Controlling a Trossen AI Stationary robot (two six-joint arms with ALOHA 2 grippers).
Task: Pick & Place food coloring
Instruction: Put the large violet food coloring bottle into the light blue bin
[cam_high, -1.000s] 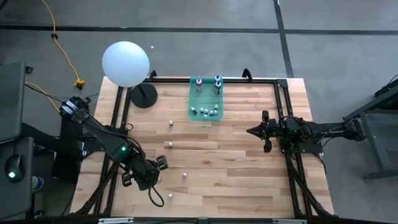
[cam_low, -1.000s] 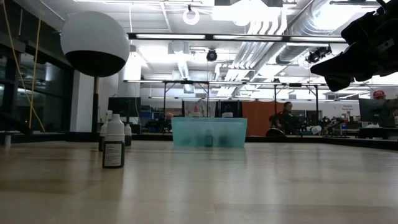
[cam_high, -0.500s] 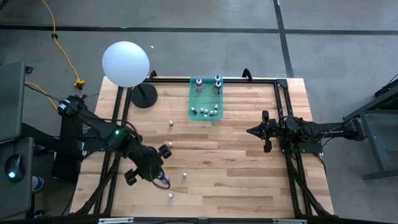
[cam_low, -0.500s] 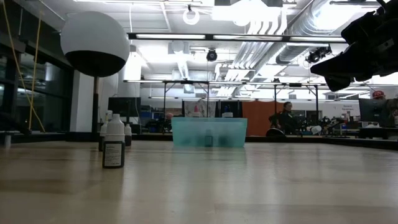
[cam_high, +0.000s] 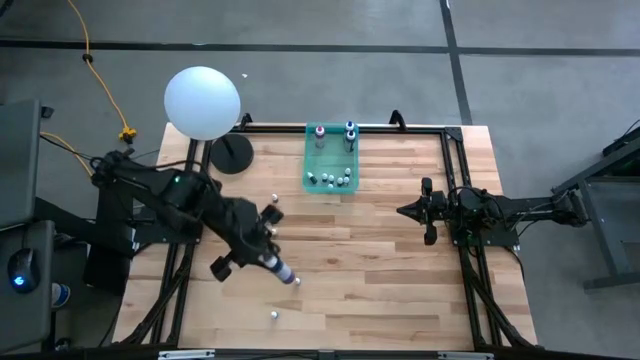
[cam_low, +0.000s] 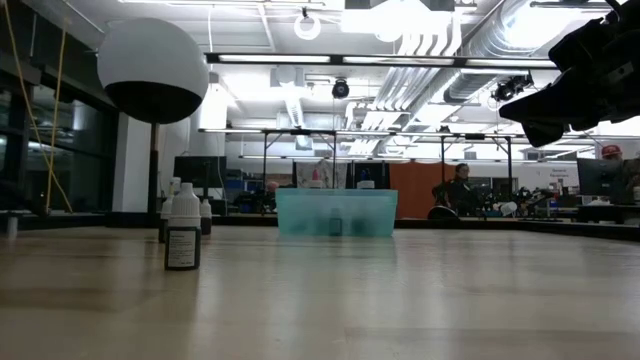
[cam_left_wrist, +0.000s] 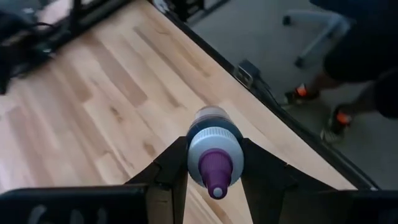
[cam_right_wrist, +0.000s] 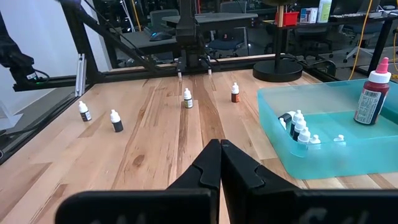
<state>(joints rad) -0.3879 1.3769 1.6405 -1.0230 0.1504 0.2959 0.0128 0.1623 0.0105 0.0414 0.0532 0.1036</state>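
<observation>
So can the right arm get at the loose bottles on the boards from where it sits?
Probably yes: the right gripper is shut and empty, and bare table lies between it and the nearest loose bottle.

Dark jointed arms, black angular fingers (cam_left_wrist: 168, 171)

Open-plan lab, exposed ducts (cam_low: 470, 40), workbenches (cam_low: 480, 215)
</observation>
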